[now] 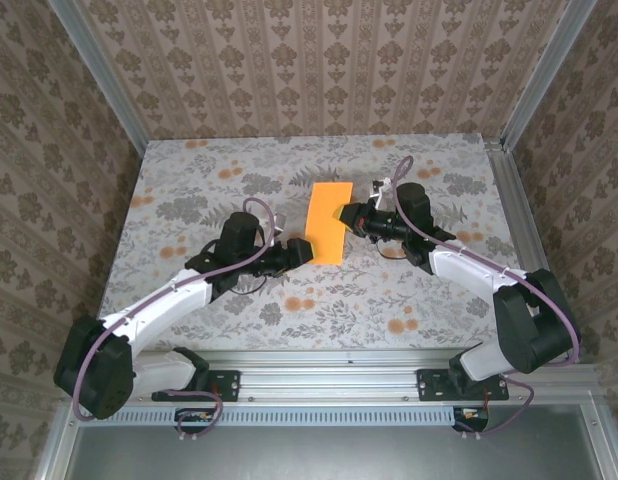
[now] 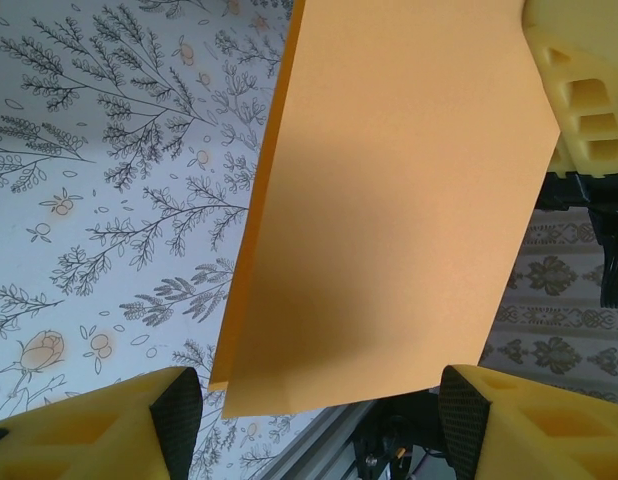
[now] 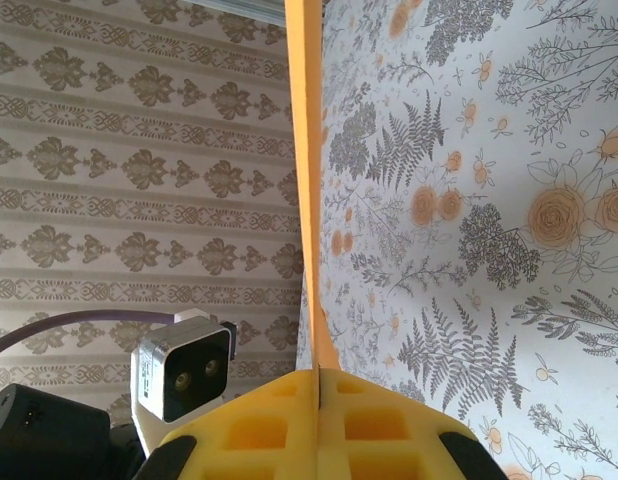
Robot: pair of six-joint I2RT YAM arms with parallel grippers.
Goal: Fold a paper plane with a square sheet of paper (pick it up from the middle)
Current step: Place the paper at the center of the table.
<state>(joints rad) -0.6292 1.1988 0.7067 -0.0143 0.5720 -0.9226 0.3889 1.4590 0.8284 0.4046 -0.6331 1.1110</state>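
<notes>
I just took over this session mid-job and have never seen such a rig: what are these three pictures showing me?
Two robot arms are bolted at the near edge of a flower-patterned table. The overhead picture looks down from behind them; the other two come from a camera on each wrist. The right gripper is shut on the orange sheet of paper, seen edge-on in its wrist view. The left gripper is open, its fingers either side of the sheet's lower end, not pinching it.
</notes>
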